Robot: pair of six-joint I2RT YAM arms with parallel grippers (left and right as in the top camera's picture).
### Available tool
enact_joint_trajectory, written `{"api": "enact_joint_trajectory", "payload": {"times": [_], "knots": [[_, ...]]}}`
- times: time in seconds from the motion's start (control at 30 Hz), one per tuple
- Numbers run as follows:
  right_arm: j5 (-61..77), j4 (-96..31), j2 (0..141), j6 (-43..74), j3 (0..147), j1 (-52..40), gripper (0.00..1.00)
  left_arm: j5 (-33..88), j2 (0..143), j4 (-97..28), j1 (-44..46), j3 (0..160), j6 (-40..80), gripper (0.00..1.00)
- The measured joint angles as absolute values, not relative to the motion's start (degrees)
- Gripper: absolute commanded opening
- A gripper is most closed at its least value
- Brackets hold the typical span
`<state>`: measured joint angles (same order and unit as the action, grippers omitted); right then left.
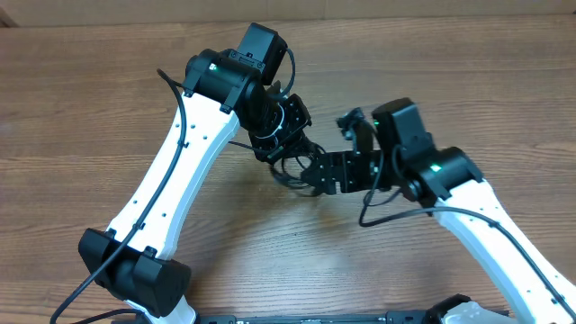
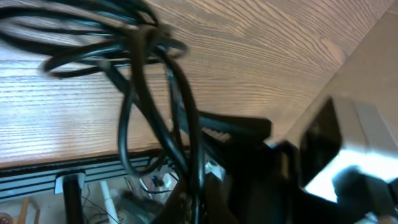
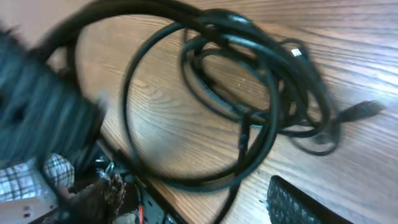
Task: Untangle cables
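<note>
The left gripper [image 1: 284, 146] at 11 o'clock and the right gripper [image 1: 313, 175] at 3 flank the tangled thin black cables [image 1: 282, 177]; the right's grip and the opening of either cannot be made out. This looks like mid-separation, and the next move is to close the right gripper.

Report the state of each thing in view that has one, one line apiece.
cables: tangled, loops overlapping, one plug end sticking out free.
left hand: at the tangle, cables run into it; whether it is open or shut cannot be told.
right hand: right beside the tangle; whether it is open or shut cannot be told.
</note>
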<state>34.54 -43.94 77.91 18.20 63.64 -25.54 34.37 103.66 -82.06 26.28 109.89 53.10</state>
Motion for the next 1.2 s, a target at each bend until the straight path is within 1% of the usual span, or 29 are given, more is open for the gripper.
{"api": "enact_joint_trajectory", "payload": {"times": [0.03,0.07,0.1,0.13,0.17,0.23,0.27,0.3,0.37,0.5,0.53,0.7,0.8,0.83,0.87,0.9,0.93,0.97,1.03,1.2], "knots": [[34.59,-43.03,78.74,17.98,63.64,-26.0,0.51,34.57,103.66,-82.06,26.26,109.89,53.23,0.04],[34.57,-42.02,79.4,17.8,63.64,-26.26,0.42,34.79,103.66,-82.15,26.26,109.89,53.25,0.04],[34.54,-41.67,79.77,17.74,63.64,-26.3,0.21,34.81,103.66,-82.11,26.28,109.89,53.25,0.04],[34.41,-41.3,80.14,17.52,63.64,-26.35,0.09,34.98,103.66,-82.11,26.28,109.89,53.21,0.04],[34.22,-41.01,80.27,17.67,63.64,-26.35,0.04,34.96,103.66,-82.08,26.28,109.89,53.19,0.04],[33.89,-40.99,80.27,17.98,63.64,-26.33,0.04,34.52,103.66,-82.3,26.26,109.89,53.19,0.04],[33.76,-40.84,80.27,18.09,63.64,-26.35,0.04,34.26,103.66,-82.59,26.28,109.89,53.19,0.06],[33.65,-40.82,80.27,18.09,63.64,-26.35,0.04,34.0,103.66,-82.76,26.28,109.89,53.19,0.13],[33.65,-40.71,80.25,18.87,63.64,-26.35,0.04,32.95,103.66,-82.98,26.28,109.89,52.93,0.13],[34.54,-40.8,79.64,20.12,63.75,-26.33,0.04,29.21,103.66,-83.18,26.28,109.89,52.77,0.19],[34.72,-41.28,78.96,20.62,64.12,-26.33,0.04,27.83,103.66,-83.22,26.28,109.89,52.69,0.21],[35.4,-42.28,73.25,21.89,66.0,-26.33,0.04,22.22,103.66,-83.72,26.28,109.89,52.58,0.23],[35.66,-42.65,69.14,22.28,66.46,-26.33,0.04,18.11,103.66,-84.09,26.28,109.89,52.56,0.28],[35.68,-42.87,67.72,22.31,66.61,-26.33,0.12,16.25,103.66,-84.03,26.28,109.89,52.56,0.31],[35.7,-43.03,66.89,22.35,66.7,-26.33,0.3,14.33,103.66,-83.88,26.28,109.89,52.53,0.35],[35.59,-43.4,65.93,22.17,66.83,-26.33,0.55,12.4,103.66,-83.35,26.28,109.89,52.49,0.4],[35.46,-43.92,65.36,22.46,66.94,-26.33,0.85,10.41,103.66,-82.56,26.28,109.89,52.4,0.43],[35.03,-44.69,64.97,22.63,67.05,-26.33,1.0,8.4,103.66,-81.67,26.28,109.89,52.47,0.49],[33.21,-46.28,64.88,22.68,67.13,-26.33,1.0,4.67,103.66,-78.83,26.28,109.71,52.4,0.55],[25.23,-52.21,65.1,22.59,67.18,-25.91,1.0,-0.95,103.66,-72.53,26.28,106.43,52.38,0.64]]}}
